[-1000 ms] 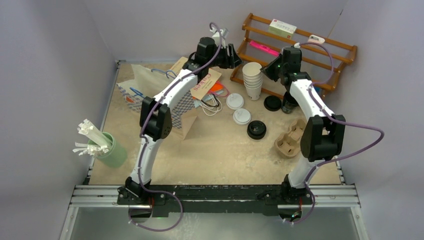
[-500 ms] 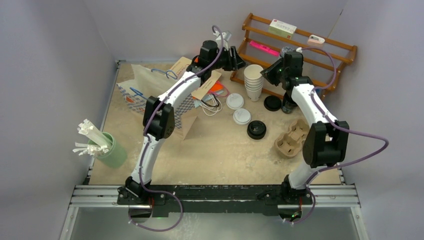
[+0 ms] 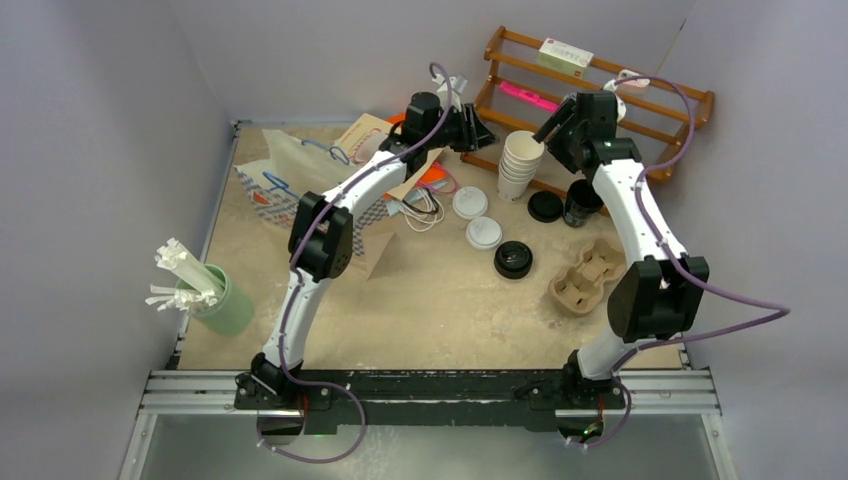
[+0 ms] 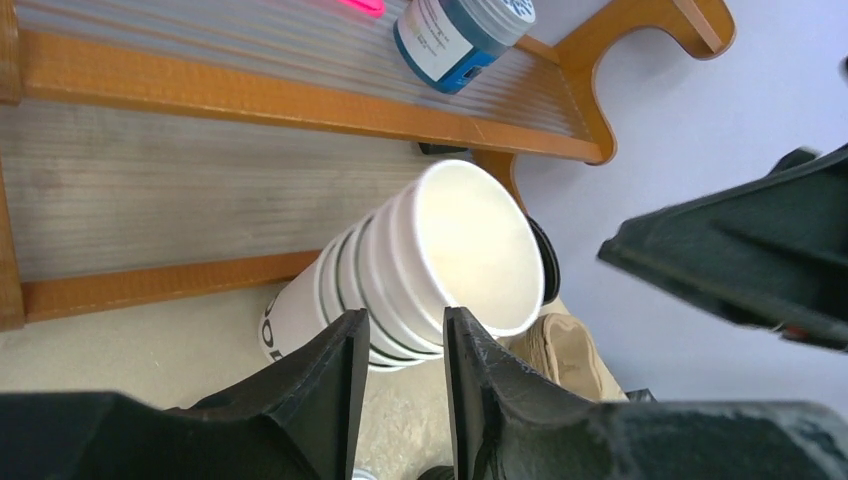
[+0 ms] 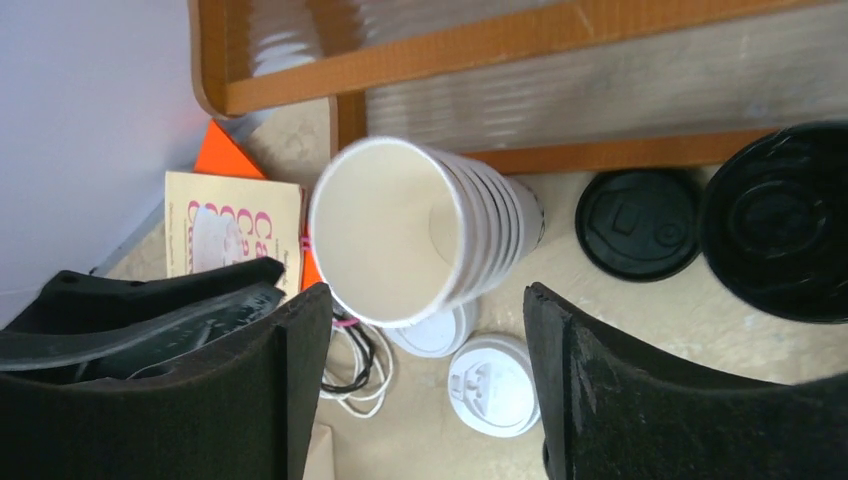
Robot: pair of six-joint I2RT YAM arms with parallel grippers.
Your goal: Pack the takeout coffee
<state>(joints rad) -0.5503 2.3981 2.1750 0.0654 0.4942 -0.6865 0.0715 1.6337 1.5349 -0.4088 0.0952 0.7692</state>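
The tall stack of lidless white cups (image 3: pixel 517 168) leans to the right at the back of the table, in front of the wooden rack (image 3: pixel 640 85). My left gripper (image 3: pixel 478 131) hovers just left of its top, fingers a narrow gap apart with nothing between them (image 4: pixel 405 320). My right gripper (image 3: pixel 556 124) hangs just right of the stack, wide open and empty (image 5: pixel 420 300). A black cup without a lid (image 3: pixel 581 201) stands beside the right arm. Two white lids (image 3: pixel 470 203) (image 3: pixel 484 233) lie in front of the stack; I cannot tell whether cups sit under them.
A loose black lid (image 3: pixel 545 206) and a second black lid (image 3: pixel 512 260) lie near the brown cardboard cup carrier (image 3: pixel 585 280). A patterned paper bag (image 3: pixel 290 185), leaflets and a cable sit at back left. A green cup of straws (image 3: pixel 218 303) stands at the left edge.
The right gripper rose, moved to the right and opened wide. The left gripper slid right toward the cup stack, its fingers narrowing. The stack now leans right.
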